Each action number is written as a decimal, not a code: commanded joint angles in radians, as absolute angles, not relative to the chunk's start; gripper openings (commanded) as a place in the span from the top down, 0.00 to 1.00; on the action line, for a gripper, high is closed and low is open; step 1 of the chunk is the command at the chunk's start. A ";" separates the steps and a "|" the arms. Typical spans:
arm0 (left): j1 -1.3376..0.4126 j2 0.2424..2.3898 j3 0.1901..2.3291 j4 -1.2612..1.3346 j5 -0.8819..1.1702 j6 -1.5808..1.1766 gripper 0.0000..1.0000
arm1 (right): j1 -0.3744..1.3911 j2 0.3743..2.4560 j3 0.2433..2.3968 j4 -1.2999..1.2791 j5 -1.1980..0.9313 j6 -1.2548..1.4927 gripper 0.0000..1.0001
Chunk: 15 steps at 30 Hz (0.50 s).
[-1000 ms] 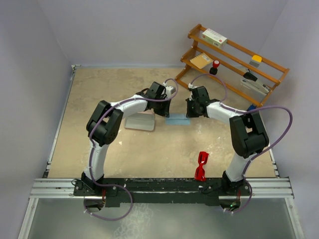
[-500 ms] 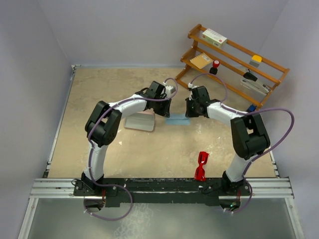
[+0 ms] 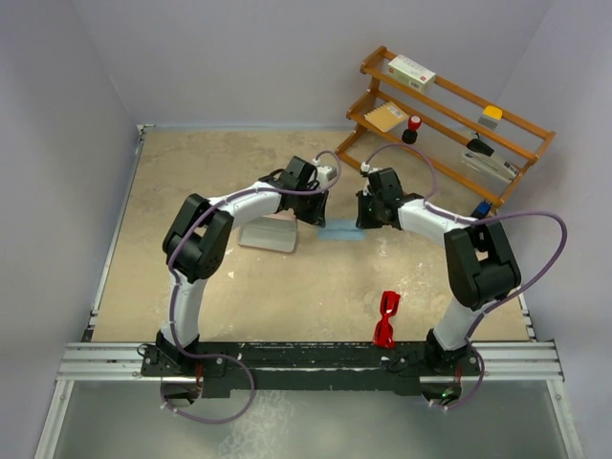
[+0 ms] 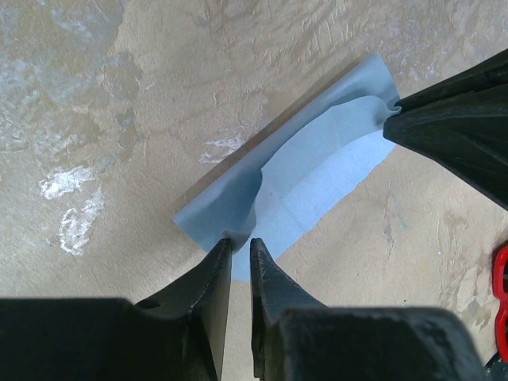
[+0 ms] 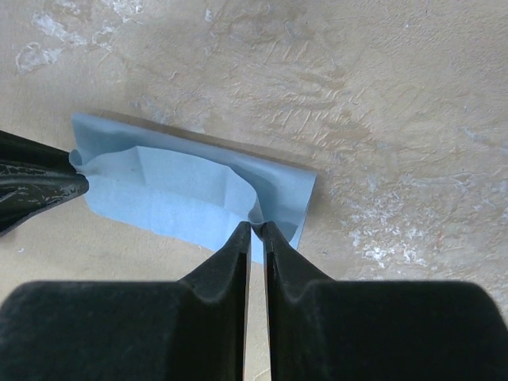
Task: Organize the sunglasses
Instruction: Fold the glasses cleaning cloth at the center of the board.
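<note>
Left claw and right claw, each closed to a narrow slit, pinch opposite ends of the blue cloth, its folded edge raised off the desk. Red sunglasses lie on the desk, well apart from the cloth, toward the arm bases.

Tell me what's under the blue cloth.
Bare table shows around the blue cloth. One edge is curled up over its own lighter layer, with the left gripper and right gripper at the fold's ends. Whatever lies beneath the flat cloth is covered.
</note>
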<state>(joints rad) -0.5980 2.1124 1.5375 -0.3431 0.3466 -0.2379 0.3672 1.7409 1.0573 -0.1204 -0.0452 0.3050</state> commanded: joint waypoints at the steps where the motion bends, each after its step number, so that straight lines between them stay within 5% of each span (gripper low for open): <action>1: -0.604 2.039 1.519 -0.339 0.370 -0.205 0.87 | 0.377 1.691 1.045 -0.103 -0.058 0.315 0.87; 15: -0.612 2.026 1.499 -0.335 0.367 -0.209 0.87 | 0.400 1.676 1.010 -0.092 -0.051 0.327 0.87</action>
<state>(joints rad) -0.6048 2.0956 1.5070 -0.3531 0.3531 -0.2241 0.3923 1.7275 1.0218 -0.1135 -0.0448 0.3141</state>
